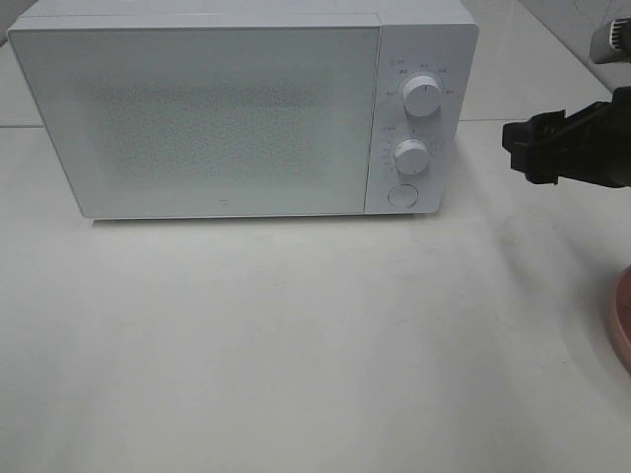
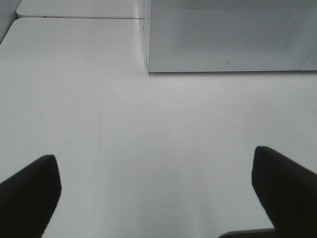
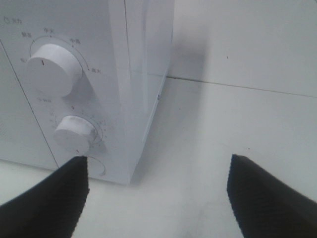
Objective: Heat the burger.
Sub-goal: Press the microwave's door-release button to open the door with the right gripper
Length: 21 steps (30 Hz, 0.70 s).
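Note:
The burger is out of view in every frame. A white microwave [image 1: 197, 108] stands at the back of the table with its door shut. It also shows in the left wrist view [image 2: 228, 34] and the right wrist view [image 3: 129, 74]. My right gripper [image 1: 521, 153] is open and empty, hovering to the right of the microwave's control panel; in the right wrist view [image 3: 158, 162] its fingers stand wide apart. My left gripper [image 2: 153, 161] is open and empty over bare table in front of the microwave's left part; it does not show in the exterior view.
The control panel has an upper knob [image 1: 422, 94], a lower knob [image 1: 411, 156] and a round button [image 1: 401, 195]. The edge of a round pink plate [image 1: 621, 320] shows at the right border. The white table [image 1: 296, 345] spreads in front.

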### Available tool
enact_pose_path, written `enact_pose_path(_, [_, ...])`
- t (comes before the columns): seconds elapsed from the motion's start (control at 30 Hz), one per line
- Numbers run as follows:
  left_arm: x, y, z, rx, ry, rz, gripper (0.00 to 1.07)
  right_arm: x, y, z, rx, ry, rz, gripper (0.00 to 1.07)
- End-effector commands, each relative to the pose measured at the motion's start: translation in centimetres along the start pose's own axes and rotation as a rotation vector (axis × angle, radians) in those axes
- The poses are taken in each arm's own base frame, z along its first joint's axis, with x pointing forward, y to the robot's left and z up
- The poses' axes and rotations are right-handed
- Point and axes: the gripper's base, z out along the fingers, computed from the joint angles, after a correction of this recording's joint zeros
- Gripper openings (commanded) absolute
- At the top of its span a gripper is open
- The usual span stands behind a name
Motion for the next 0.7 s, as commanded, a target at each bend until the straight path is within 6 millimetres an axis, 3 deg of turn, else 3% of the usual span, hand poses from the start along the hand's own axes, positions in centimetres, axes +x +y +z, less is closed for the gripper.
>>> enact_pose_path(0.03, [0.1,0.0,-0.3,-0.004,-0.036,-0.001,0.98,-0.1,0.0,0.9,-0.006,-0.076,0.002,0.75])
enact_pose_path(0.37, [0.1,0.0,-0.3,-0.004,-0.036,-0.001,0.98,0.8,0.0,2.9,-0.013,-0.147,0.005,0.75])
enact_pose_path(0.7, [0.1,0.0,-0.3,-0.004,-0.036,-0.001,0.98,1.9,0.6,2.6,-0.002,-0.159,0.018,0.75])
